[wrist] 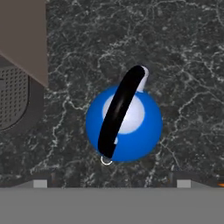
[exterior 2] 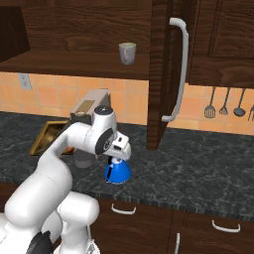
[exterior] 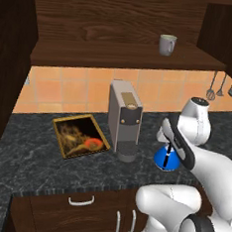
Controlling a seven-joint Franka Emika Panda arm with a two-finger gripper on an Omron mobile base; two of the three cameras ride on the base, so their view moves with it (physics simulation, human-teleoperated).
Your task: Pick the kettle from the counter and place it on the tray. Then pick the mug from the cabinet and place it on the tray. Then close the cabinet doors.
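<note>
The first step is in hand: the kettle (wrist: pixel 124 123) is yet to be picked up. It stands on the surface (exterior: pixel 29 165) near the front edge, just right of the coffee machine (exterior: pixel 124 119), and is seen from directly above in the hand view, with its black handle (wrist: pixel 120 109) running slantwise across the dome. The gripper (exterior 2: pixel 117 157) hovers above it with the jaws spread fully wide and nothing held.

The next move is judged to call for a straight descent so that the jaws come either side of the handle, and then a closing on it. The tray (exterior: pixel 81 135) lies to the left of the coffee machine, towards the back edge, and carries nothing. The mug (exterior: pixel 167 44) stands on the cabinet shelf (exterior: pixel 108 55), with the door (exterior 2: pixel 166 74) open.

In both base views the kettle is partly hidden by the arm, and the fingertips cannot be made out clearly there.
</note>
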